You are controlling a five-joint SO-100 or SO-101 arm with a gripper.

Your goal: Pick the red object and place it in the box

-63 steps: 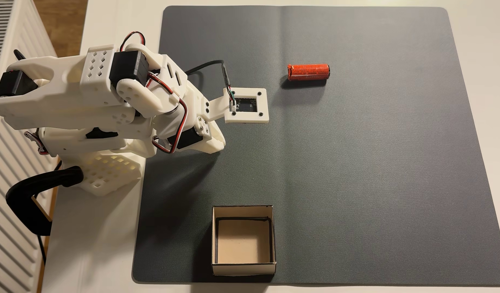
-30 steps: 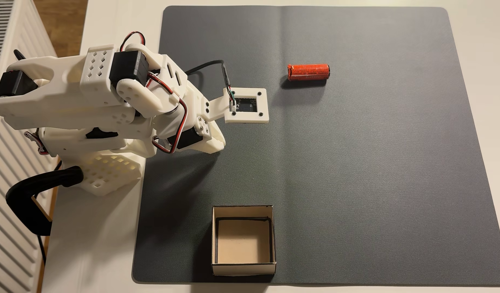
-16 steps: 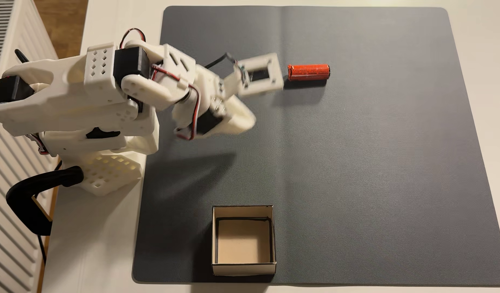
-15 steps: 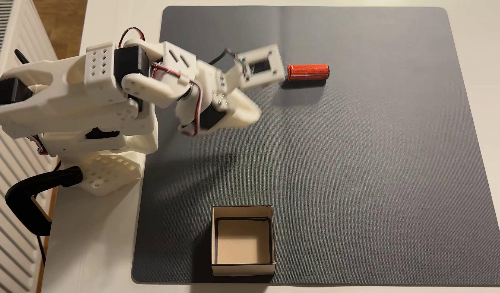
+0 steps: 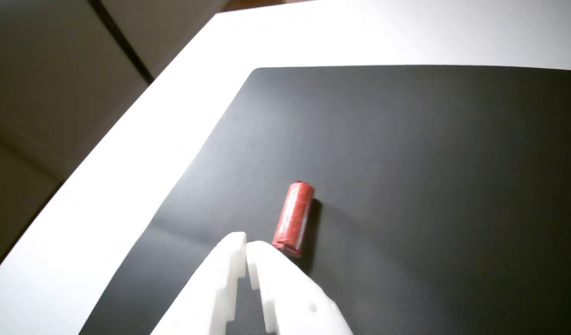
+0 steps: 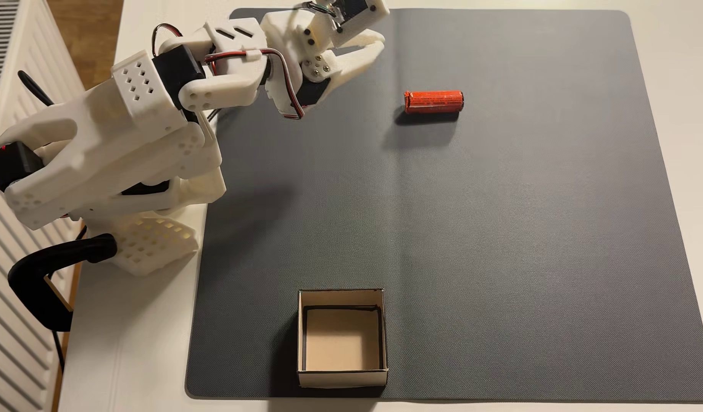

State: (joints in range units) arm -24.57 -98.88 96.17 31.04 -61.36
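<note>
The red object [image 6: 433, 102] is an orange-red cylinder lying on its side on the dark mat, upper middle of the fixed view. My gripper [image 6: 378, 42] hangs raised to its left and further back, shut and holding nothing. In the wrist view the white fingertips of the gripper [image 5: 246, 242] nearly touch, and the cylinder [image 5: 295, 218] lies just beyond and right of them, pointing away. The box [image 6: 342, 378], open-topped beige cardboard, stands empty at the mat's near edge, far from the gripper.
A dark grey mat [image 6: 500, 237] covers most of the white table [image 6: 135, 356]. The arm's base is held by a black clamp [image 6: 44, 277] at the table's left edge, beside a white radiator [image 6: 9, 297]. The table edge [image 5: 104, 186] runs left of the mat.
The arm has swung from its folded rest pose up and towards the back of the mat, with the gripper now raised left of the cylinder. Cylinder and box have not moved.
</note>
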